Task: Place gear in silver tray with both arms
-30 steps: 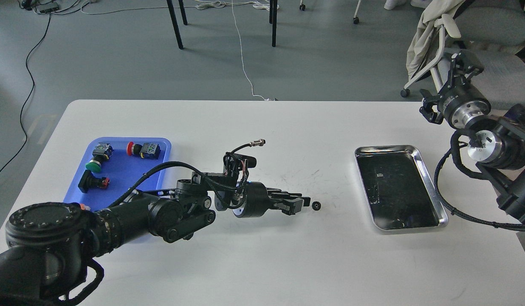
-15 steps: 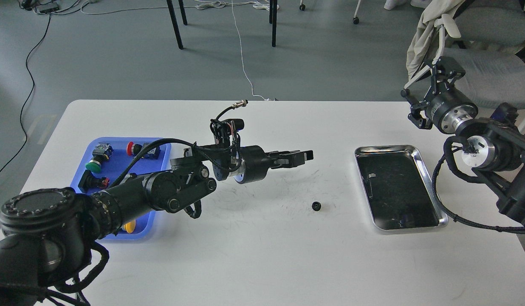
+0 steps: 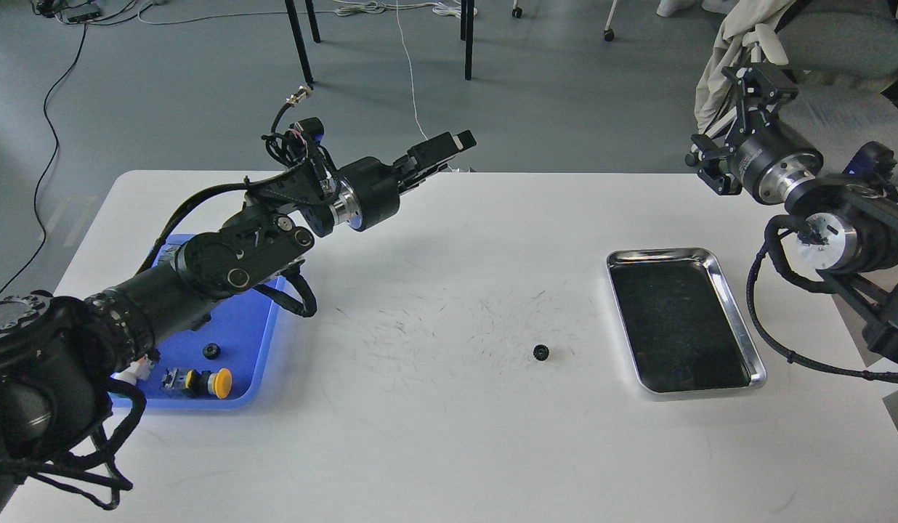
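The small black gear (image 3: 540,353) lies on the white table, a short way left of the silver tray (image 3: 739,319), which holds nothing. My left gripper (image 3: 456,141) is raised over the table's far edge, well up and to the left of the gear. Its fingers look slightly apart with nothing between them. My right gripper (image 3: 760,78) is up at the far right, beyond the tray and above the table's corner, open and empty.
A blue plastic tray (image 3: 238,341) sits at the left under my left arm, holding a yellow push button (image 3: 218,380) and a small black part (image 3: 212,351). A chair draped with cloth (image 3: 739,36) stands behind the right arm.
My left gripper has drawn away from the gear, rising and swinging back to the left. The gear stays on the table. The right gripper has shifted slightly up and left.
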{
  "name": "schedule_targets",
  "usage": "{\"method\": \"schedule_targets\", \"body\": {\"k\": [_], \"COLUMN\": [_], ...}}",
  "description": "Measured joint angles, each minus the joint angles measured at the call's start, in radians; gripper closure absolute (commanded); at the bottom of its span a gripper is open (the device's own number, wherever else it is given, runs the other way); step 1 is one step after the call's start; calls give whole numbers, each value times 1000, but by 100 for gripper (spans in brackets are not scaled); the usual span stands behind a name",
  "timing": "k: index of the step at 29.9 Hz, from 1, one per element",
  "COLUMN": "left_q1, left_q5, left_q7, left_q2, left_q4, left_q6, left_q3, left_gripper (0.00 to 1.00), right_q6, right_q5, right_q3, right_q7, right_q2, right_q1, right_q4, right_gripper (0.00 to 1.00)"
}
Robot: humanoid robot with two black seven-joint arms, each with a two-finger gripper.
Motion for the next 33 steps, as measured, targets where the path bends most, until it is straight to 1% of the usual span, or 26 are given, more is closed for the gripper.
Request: {"method": "schedule_targets", "body": {"k": [2,4,7,9,12,15,21,24,25,28,31,33], "left_q1": [0,0,0,0,2,6,23,45,51,67,81,90], "left_q5": [-25,-50,-101,-128,-189,-255,-350,-429,-450,-491,-542,-574], "left_q7": [0,0,0,0,0,0,0,0,0,0,0,4], "left_q2": [20,43,87,112,159,193,251,272,278,303,320,328], "left_q4": [10,21,28,29,35,37,38,39,40,47,49,51], "left_q6": [1,-4,-29,-51,-70,-79,-89,-96,-97,-99,-106,-108], "left_q3": [-3,-9,-15,-17,-29,-33,-41,-41,-41,-45,-48,-50], "left_gripper": [6,5,4,4,4,4,2,2,2,2,2,2], "right_q6": [17,68,130,148,157,158,159,185,202,241,279,307], "right_q5": [-51,-137,-218,-239,-257,-308,-453,-531,-555,-606,-662,-698], "right_q3": [-2,-8,-11,-13,-25,-62,-172,-243,-268,-337,-417,-477], "right_q7": [-5,-8,-5,1,5,6,8,13,23,73,148,207], "right_q2": [-6,-22,-43,-47,-50,-64,-114,-145,-153,-161,-163,-163], "right_q1": [4,6,7,7,7,10,55,97,112,143,179,213], "right_q4": [4,13,24,29,44,99,199,229,233,236,236,232], "right_gripper": [1,1,2,2,3,4,3,3,3,2,1,1]}}
